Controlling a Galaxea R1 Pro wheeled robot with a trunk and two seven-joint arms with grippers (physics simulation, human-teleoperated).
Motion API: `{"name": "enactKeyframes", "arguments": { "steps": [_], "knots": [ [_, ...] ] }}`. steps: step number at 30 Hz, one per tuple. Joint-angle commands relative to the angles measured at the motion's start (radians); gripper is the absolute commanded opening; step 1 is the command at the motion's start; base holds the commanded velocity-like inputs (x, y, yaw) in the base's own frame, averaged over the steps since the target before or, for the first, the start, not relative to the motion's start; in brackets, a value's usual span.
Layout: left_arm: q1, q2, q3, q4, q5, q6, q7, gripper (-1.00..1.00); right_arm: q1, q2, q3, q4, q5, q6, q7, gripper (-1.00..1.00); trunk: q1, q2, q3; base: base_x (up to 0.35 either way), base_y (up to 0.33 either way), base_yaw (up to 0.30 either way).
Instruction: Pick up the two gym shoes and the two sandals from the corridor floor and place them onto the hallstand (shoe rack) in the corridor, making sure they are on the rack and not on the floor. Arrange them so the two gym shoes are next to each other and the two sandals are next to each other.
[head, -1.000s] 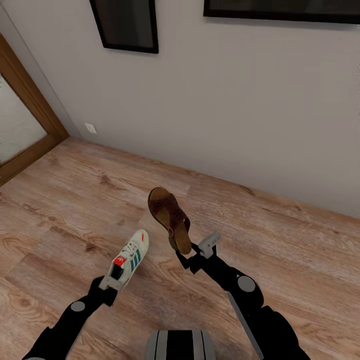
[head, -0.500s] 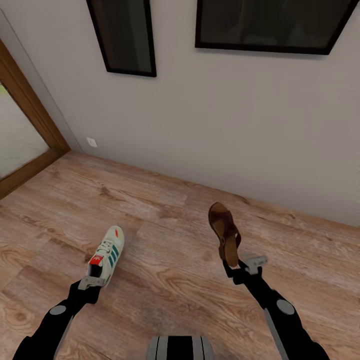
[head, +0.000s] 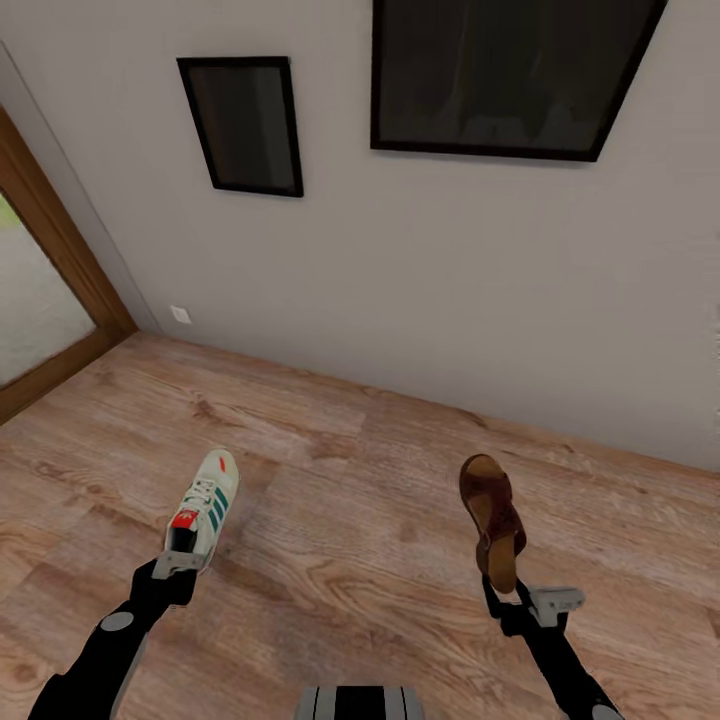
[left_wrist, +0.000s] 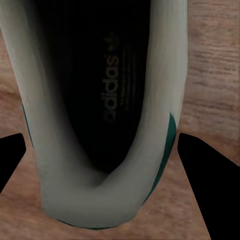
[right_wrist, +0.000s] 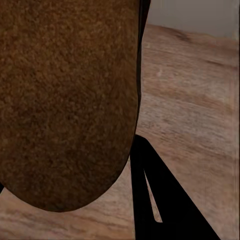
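Observation:
My left gripper (head: 176, 572) is shut on the heel of a white gym shoe (head: 204, 508) with green stripes and a red tongue label, held toe forward above the corridor floor (head: 350, 540). The left wrist view looks into the shoe's opening (left_wrist: 107, 100), with black fingers (left_wrist: 202, 175) on either side of the heel. My right gripper (head: 512, 598) is shut on the heel end of a reddish-brown sandal (head: 492, 518), which stands tilted up on edge. The sandal's tan footbed (right_wrist: 65, 100) sits beside one black finger (right_wrist: 157, 197). The hallstand, the other shoe and the other sandal are out of view.
A grey wall (head: 450, 300) faces me, close ahead, with two dark framed pictures (head: 243, 125) (head: 500, 75) hanging on it. A wooden door frame (head: 60, 250) stands at the left, with a small white outlet (head: 180, 314) low on the wall beside it.
The head view has tilted up, showing more wall. My arms have spread apart: the left gripper carried the gym shoe to the left, the right carried the sandal to the right.

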Motion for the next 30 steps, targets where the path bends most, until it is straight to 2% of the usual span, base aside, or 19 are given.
{"name": "enactKeyframes", "arguments": {
  "steps": [1, 5, 7, 9, 12, 18, 30],
  "knots": [
    [0.000, -0.001, 0.005, -0.001, -0.009, 0.000, -0.004, -1.00, 0.001, 0.001, -0.006, 0.016, 0.003, -0.026, 0.005, -1.00, -0.001, 0.000, 0.005, 0.000, 0.000, -0.086],
    [0.000, -0.003, 0.005, 0.001, -0.007, 0.000, 0.009, -1.00, 0.013, 0.000, -0.019, 0.087, 0.002, -0.113, -0.026, -1.00, -0.002, 0.001, 0.027, 0.000, 0.000, -0.087],
    [0.000, -0.004, 0.005, 0.003, -0.003, 0.000, 0.012, -1.00, 0.022, 0.000, -0.032, 0.132, 0.003, -0.166, -0.083, -1.00, -0.003, 0.001, 0.037, 0.000, 0.000, -0.090],
    [0.000, -0.005, 0.005, 0.004, 0.023, -0.001, 0.014, -1.00, 0.027, -0.001, -0.041, 0.187, 0.003, -0.223, -0.146, -1.00, -0.004, 0.002, 0.048, 0.000, 0.000, -0.095],
    [0.000, -0.006, 0.005, 0.010, 0.048, -0.003, 0.015, -1.00, 0.030, 0.000, -0.044, 0.231, 0.003, -0.246, -0.168, -1.00, -0.006, 0.003, 0.065, 0.000, 0.000, -0.099],
    [0.000, -0.007, 0.005, 0.012, 0.053, -0.005, 0.015, -1.00, 0.030, -0.001, -0.046, 0.293, 0.002, -0.250, -0.172, -1.00, -0.008, 0.004, 0.097, 0.000, 0.000, -0.098],
    [0.000, -0.007, 0.005, 0.013, 0.054, -0.005, 0.015, -1.00, 0.030, -0.001, -0.047, 0.300, 0.001, -0.250, -0.172, -1.00, -0.014, 0.007, 0.160, 0.000, 0.000, -0.161]
  ]
}}
